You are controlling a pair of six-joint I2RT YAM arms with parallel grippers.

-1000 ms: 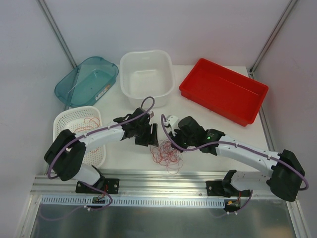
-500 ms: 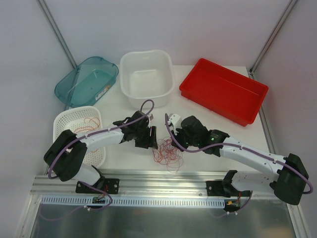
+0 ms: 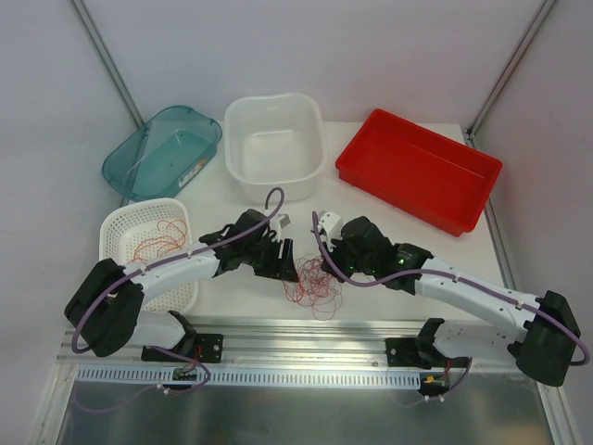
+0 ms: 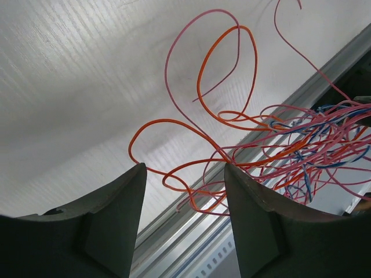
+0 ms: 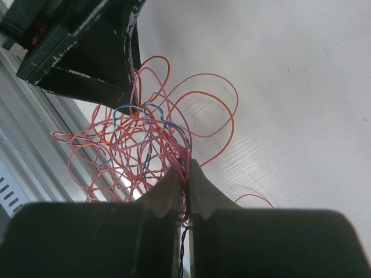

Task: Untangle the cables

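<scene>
Both arms have moved only a little over the past second, the left one shifting slightly and the right one staying at the tangle. The cables (image 3: 313,286) hang in a loose red-orange, pink and blue knot over the table (image 3: 239,295), close to its near edge and between the two grippers. The right gripper (image 5: 185,174) has its fingers pressed together on a few strands at the knot's edge, with the rest fanned out just ahead of them. The left gripper (image 4: 185,168) stands spread, and orange loops cross the gap between its fingers without being clamped. To its left sits a white basket (image 3: 120,215) with a few red strands (image 3: 159,243) inside. Farther out, beyond both grippers, stand a teal bin (image 3: 208,130), a white tub (image 3: 273,181) and a red tray (image 3: 398,190).
</scene>
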